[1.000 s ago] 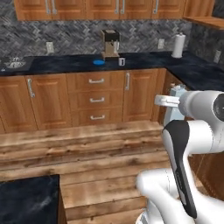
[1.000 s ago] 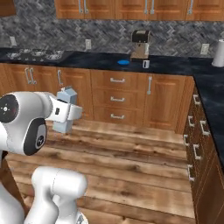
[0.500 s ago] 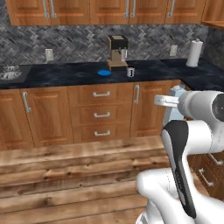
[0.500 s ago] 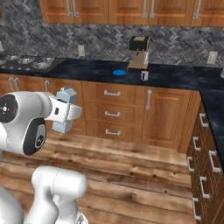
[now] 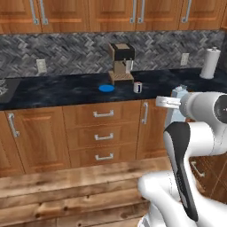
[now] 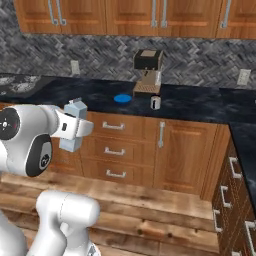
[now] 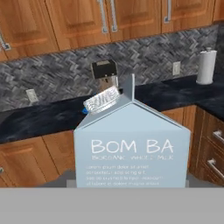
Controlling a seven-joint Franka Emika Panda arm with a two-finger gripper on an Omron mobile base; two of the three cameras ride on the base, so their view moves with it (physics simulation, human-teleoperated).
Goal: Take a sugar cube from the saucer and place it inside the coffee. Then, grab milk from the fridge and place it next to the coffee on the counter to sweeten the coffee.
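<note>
Here the end effector [image 6: 75, 127] is clamped on the milk [image 6: 75, 125], carton upright, gable pointing up.

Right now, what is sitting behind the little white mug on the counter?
Behind the mug stands the coffee machine, against the tiled wall. The machine covers the wall right behind it.
</note>
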